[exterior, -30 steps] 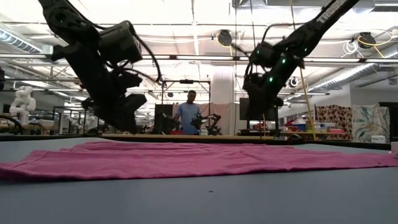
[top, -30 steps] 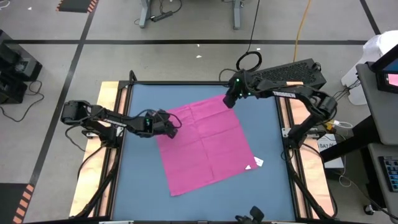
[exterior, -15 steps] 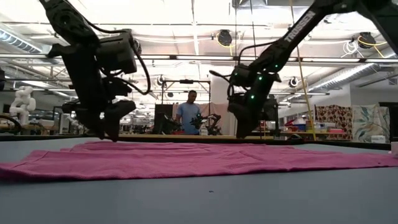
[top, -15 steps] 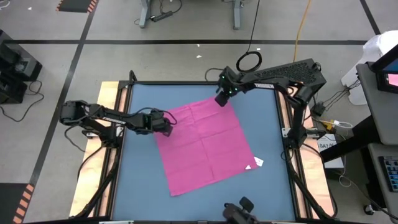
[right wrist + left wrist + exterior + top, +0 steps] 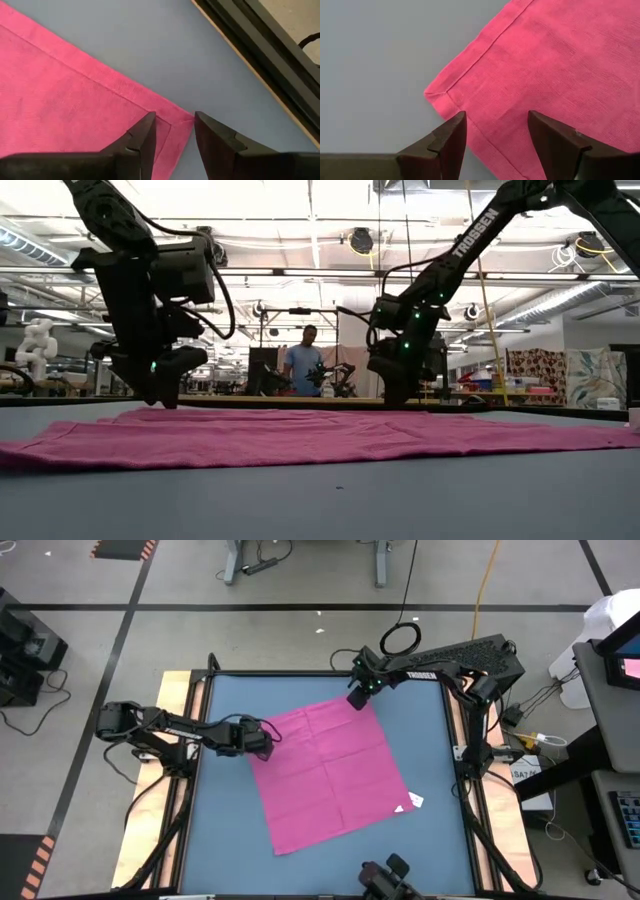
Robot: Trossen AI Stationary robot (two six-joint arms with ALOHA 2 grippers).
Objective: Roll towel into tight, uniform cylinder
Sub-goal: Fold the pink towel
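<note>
Blue tabletop (image 5: 220, 830) carries the thin magenta-pink rectangular towel (image 5: 330, 772), spread flat and unrolled at its middle. At the towel's left corner the left gripper (image 5: 495, 131) stands, fingers apart; at its far corner the right gripper (image 5: 175, 131), fingers likewise apart.

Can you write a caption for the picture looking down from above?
Both open grippers, left gripper and right gripper, poised at two corners of the flat pink towel on the blue table.
</note>
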